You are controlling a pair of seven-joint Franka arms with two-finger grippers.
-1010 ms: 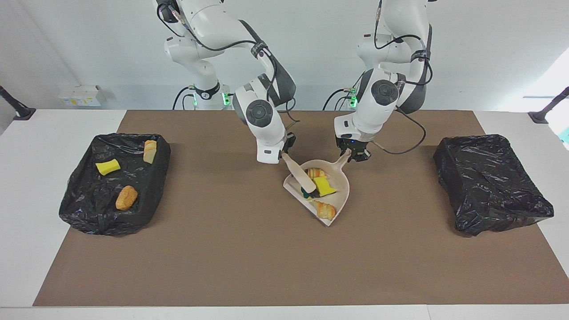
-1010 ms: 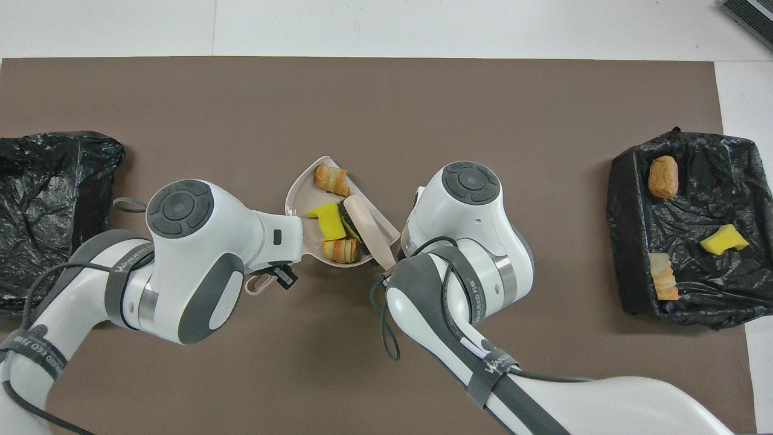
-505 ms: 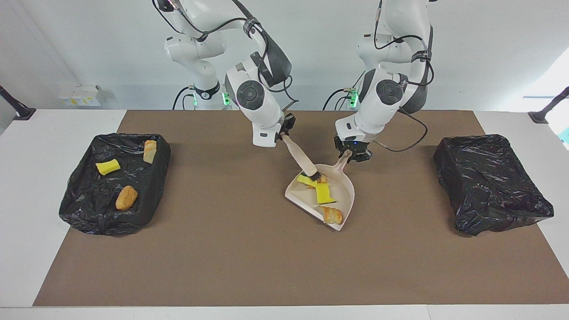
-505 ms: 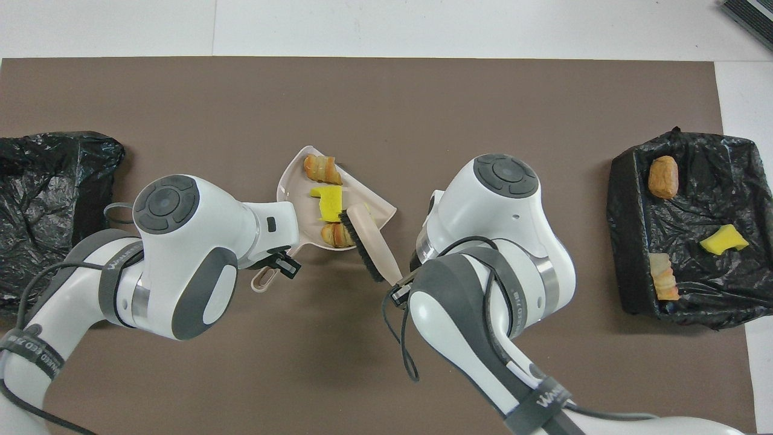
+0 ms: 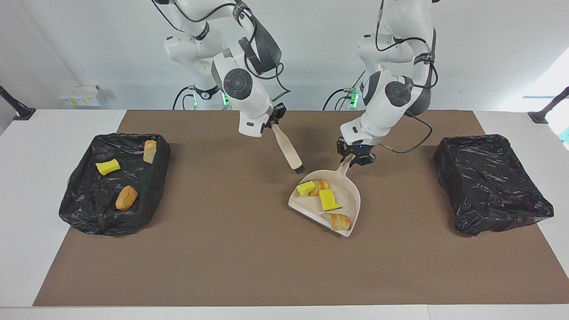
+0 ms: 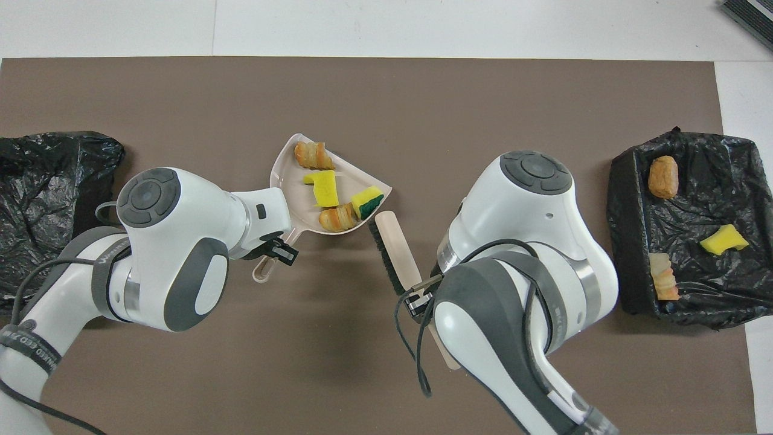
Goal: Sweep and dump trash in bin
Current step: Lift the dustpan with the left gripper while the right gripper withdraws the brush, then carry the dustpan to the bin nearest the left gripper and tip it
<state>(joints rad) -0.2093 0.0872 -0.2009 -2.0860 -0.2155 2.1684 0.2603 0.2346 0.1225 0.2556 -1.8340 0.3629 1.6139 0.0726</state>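
Left claw (image 5: 354, 156) pinching dustpan (image 5: 351, 195) handle, trash (image 5: 328, 201) aboard; empty bin (image 5: 491, 182) at its 3 o'clock, facing view. Right claw (image 5: 272, 123) clamped on brush (image 5: 289, 153), clear.

- You have two arms, the left (image 5: 386, 95) and the right (image 5: 240, 84).
- You see two black bins, one (image 5: 114, 182) holding trash, one (image 5: 491, 182) at the left arm's end.
- One dustpan (image 5: 351, 198), one brush (image 5: 286, 152).
- Three yellow chunks: two in the dustpan (image 5: 329, 200) (image 5: 305, 188), one in the bin (image 5: 108, 167).
- Four bread toys: two in the dustpan (image 5: 338, 221) (image 5: 321, 185), two in the bin (image 5: 126, 197) (image 5: 150, 151).
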